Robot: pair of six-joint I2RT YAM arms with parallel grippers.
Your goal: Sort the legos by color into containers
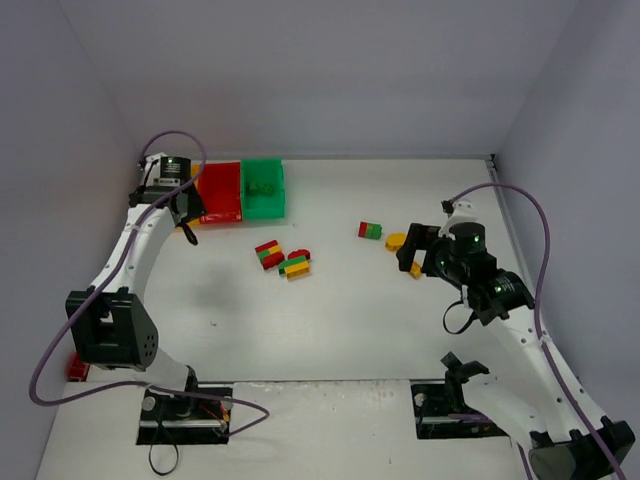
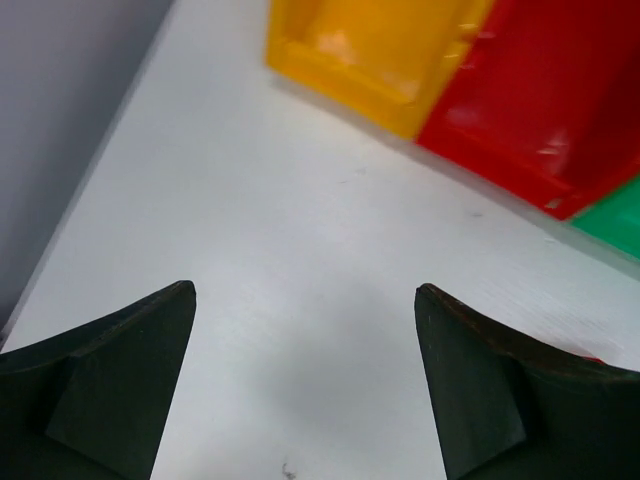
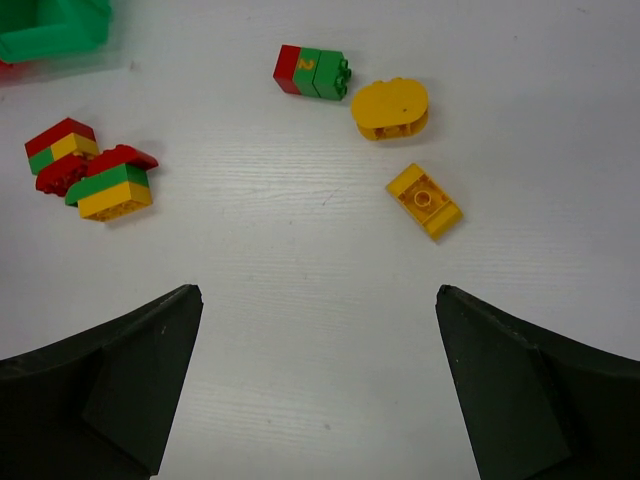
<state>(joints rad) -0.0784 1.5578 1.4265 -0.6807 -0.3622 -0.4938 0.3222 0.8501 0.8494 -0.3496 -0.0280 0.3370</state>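
1. On my screen the yellow bin (image 2: 380,50) and red bin (image 2: 540,90) look like glossy moulded plastic, with bright highlights on their walls.
2. The table (image 3: 300,330) reads to me as a white, faintly grained board, mostly matt with a soft sheen.
3. The legos (image 3: 110,190) are smooth, shiny plastic.
4. I see dull, matt black plastic on the left gripper (image 2: 305,300) and the right gripper (image 3: 320,300), slightly rough along the edges.
5. The purple cable (image 1: 546,270) has a smooth sheath.

White tabletop (image 1: 350,330), matte, faint grain visible in R wrist view. Small dark scuff (image 2: 287,466) on it, low in L wrist view. Plain grey-lilac walls on 3 sides: back wall (image 1: 320,70), L wall (image 1: 40,180), R wall (image 1: 585,120). All meet the tabletop edges, no gap visible.
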